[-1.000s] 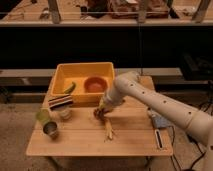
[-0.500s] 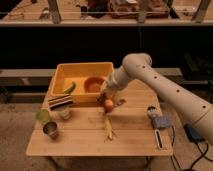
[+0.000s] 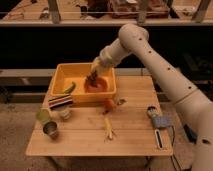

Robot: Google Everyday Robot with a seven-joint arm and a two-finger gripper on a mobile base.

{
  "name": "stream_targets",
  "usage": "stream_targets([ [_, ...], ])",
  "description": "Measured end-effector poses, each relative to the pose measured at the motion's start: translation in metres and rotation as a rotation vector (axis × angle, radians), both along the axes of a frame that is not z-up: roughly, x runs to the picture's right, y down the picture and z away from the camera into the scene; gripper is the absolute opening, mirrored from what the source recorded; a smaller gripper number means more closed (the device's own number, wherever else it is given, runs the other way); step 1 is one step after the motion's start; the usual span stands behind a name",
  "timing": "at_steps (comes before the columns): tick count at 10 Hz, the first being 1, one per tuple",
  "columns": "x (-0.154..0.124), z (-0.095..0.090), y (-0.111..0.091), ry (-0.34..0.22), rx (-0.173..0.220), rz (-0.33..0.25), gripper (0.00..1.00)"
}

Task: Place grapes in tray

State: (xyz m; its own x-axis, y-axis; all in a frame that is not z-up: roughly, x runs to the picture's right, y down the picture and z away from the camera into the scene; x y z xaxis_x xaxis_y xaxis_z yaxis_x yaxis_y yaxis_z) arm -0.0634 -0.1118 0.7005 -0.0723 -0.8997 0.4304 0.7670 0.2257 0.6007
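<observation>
The yellow tray [image 3: 64, 70] stands at the back left of the wooden table. My gripper [image 3: 93, 76] hangs over the tray's right half, just above the red-orange bowl [image 3: 98, 87] that sits inside it. It is shut on the grapes [image 3: 92, 79], a small dark lump at its tip, held above the bowl's rim. The arm comes in from the right.
An orange fruit [image 3: 109, 104] and a yellowish banana-like piece [image 3: 108, 129] lie on the table in front of the tray. A green piece [image 3: 70, 88] lies in the tray. A striped object [image 3: 60, 102], cups [image 3: 44, 116] and a can [image 3: 50, 130] stand at the left. Small items [image 3: 160, 120] lie at the right.
My gripper has risen from the table beside the orange fruit and moved back and left over the tray, carrying the grapes.
</observation>
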Motion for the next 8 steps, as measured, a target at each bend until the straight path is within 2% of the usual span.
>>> stream_targets([
  [2,-0.043,0.010,-0.014,-0.039,0.005,-0.021,0.00],
  [3,-0.073,0.016,-0.017,-0.061,0.013,-0.038,0.00],
  [5,-0.113,0.026,-0.018,-0.077,0.039,-0.063,0.00],
  [7,-0.154,0.050,-0.005,-0.040,0.090,-0.105,0.00],
  [8,-0.164,0.065,0.003,-0.009,0.108,-0.124,0.00],
])
